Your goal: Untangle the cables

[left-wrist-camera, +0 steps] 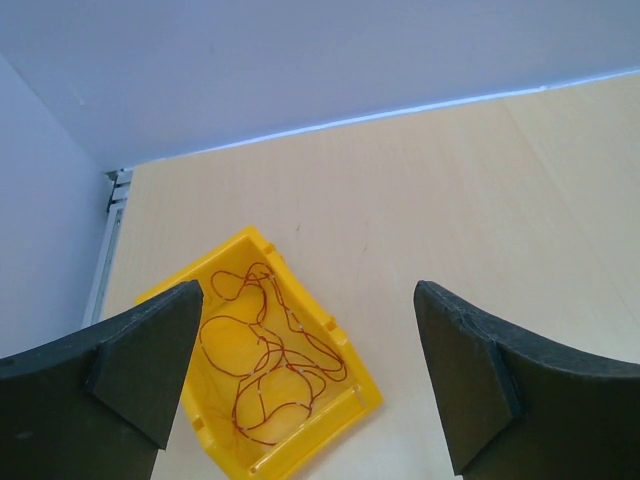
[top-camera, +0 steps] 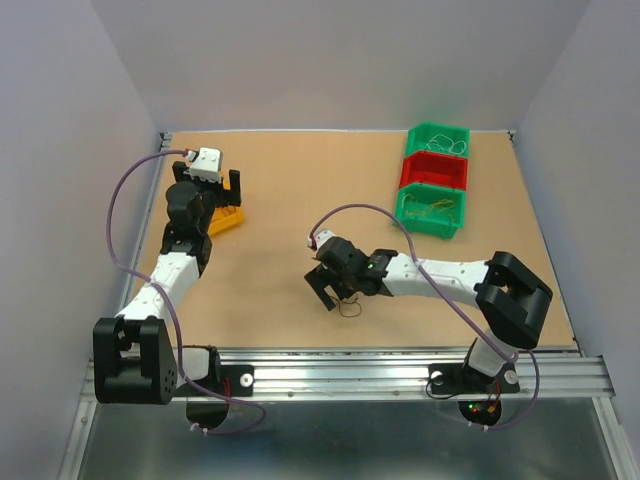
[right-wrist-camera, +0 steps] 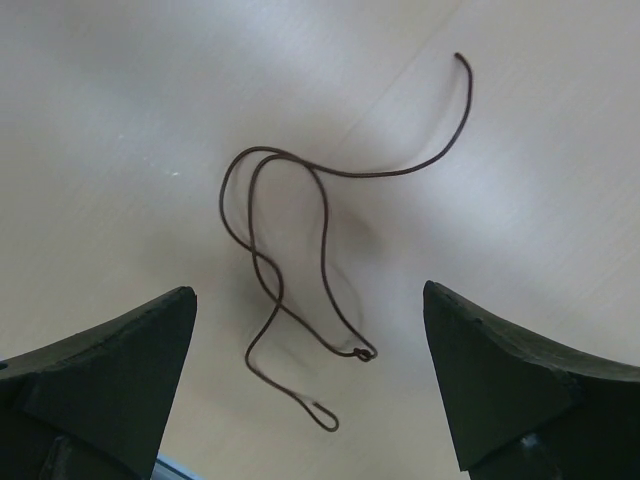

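Looking down from the top camera, the left gripper (top-camera: 220,195) hangs over a yellow bin (top-camera: 229,220) near the table's (top-camera: 280,180) far left corner. The right gripper (top-camera: 333,291) sits low at the middle of the table, just beside a thin brown wire (top-camera: 350,306) lying on the wood. At the far right stand three bins in a row, touching: a green bin (top-camera: 437,138) with whitish wire, a red bin (top-camera: 433,172), and a nearer green bin (top-camera: 430,210) with yellowish wire.

The left wrist camera shows the left gripper (left-wrist-camera: 305,290) spread wide and holding nothing. Below it, the yellow bin (left-wrist-camera: 215,258) holds reddish wires (left-wrist-camera: 265,350) in loose, overlapping loops on its floor.

The right wrist camera shows the right gripper (right-wrist-camera: 309,292) also spread wide and empty. The brown wire (right-wrist-camera: 370,175) lies flat on the table between and ahead of its fingers, a single curly strand with a long narrow loop and one free end trailing up to the right, touching neither finger.
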Available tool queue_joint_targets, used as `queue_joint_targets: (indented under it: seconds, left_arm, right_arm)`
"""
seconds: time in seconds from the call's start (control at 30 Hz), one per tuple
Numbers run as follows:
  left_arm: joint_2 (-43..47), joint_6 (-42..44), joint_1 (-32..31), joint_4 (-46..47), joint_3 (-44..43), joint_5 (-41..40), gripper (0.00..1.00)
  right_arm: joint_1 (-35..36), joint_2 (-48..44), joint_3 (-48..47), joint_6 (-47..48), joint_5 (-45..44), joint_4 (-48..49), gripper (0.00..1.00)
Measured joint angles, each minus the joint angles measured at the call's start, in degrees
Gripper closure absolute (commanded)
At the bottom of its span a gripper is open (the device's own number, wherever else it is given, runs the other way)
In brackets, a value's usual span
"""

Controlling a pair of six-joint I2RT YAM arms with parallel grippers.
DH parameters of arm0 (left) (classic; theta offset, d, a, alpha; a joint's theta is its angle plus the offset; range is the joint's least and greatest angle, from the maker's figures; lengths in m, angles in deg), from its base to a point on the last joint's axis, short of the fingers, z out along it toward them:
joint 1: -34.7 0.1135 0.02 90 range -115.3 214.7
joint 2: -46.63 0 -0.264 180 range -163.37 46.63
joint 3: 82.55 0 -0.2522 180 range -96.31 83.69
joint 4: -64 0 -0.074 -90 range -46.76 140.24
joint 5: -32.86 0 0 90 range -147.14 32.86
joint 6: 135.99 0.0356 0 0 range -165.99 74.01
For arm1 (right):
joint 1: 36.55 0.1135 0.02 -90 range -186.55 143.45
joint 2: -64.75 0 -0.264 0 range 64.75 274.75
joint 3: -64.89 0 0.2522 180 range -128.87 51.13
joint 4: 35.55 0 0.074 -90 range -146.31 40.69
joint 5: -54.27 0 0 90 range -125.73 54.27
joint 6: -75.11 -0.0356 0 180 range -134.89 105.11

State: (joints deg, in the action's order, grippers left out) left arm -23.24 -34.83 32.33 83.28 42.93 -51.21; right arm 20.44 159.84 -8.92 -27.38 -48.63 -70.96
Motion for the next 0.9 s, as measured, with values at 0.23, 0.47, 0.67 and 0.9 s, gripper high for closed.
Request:
queue_joint_targets:
  seconds: [0.23,0.47,0.67,0.9]
  left_arm:
    - [0.02,0.81,-2.43,0.59,0.57,-0.2,0.01]
    - [-0.02,1.11,-2.51,0.61,0.57,-0.59,0.01]
    - [-0.04,1.42,-2.82,0.61,0.57,-0.76,0.01]
    - [-0.15,1.64,-2.95,0.61,0.57,-0.83,0.01]
  right_arm:
    - [2.4,1.18,0.0,-0.37,-0.39,-0.15,0.04]
    - [2.34,5.31,-0.35,-0.28,-0.48,0.07,0.35]
    - [2.64,6.75,-1.49,0.5,0.55,1.16,0.84]
    - [2.71,5.29,-0.24,2.73,-1.25,2.82,1.0]
